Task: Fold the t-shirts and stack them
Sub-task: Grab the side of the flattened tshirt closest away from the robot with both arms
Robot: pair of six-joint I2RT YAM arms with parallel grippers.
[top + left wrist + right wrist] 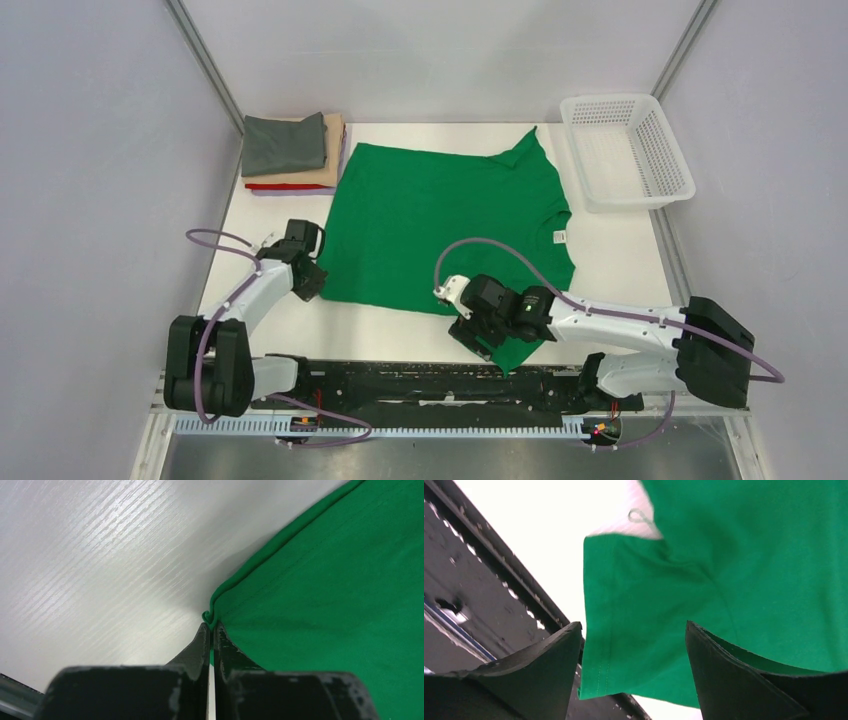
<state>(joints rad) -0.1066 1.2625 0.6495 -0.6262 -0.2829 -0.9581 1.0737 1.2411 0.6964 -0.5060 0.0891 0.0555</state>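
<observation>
A bright green t-shirt (pixel 440 220) lies spread flat on the white table, its white neck label (pixel 560 237) to the right. My left gripper (pixel 308 280) is at the shirt's near left corner. In the left wrist view it (pixel 210 626) is shut on that corner of the green cloth (pixel 340 595). My right gripper (pixel 470 335) hovers over the shirt's near sleeve. In the right wrist view it (pixel 631 625) is wide open, with the sleeve (pixel 639 600) lying below and between the jaws, untouched. Folded grey (pixel 285 143), tan (pixel 330 165) and red (pixel 275 186) shirts are stacked at the far left.
A white plastic mesh basket (pixel 625 150) stands at the far right. The black rail (pixel 400 385) runs along the table's near edge, and the sleeve hangs partly over it (pixel 474 580). Grey walls close in both sides.
</observation>
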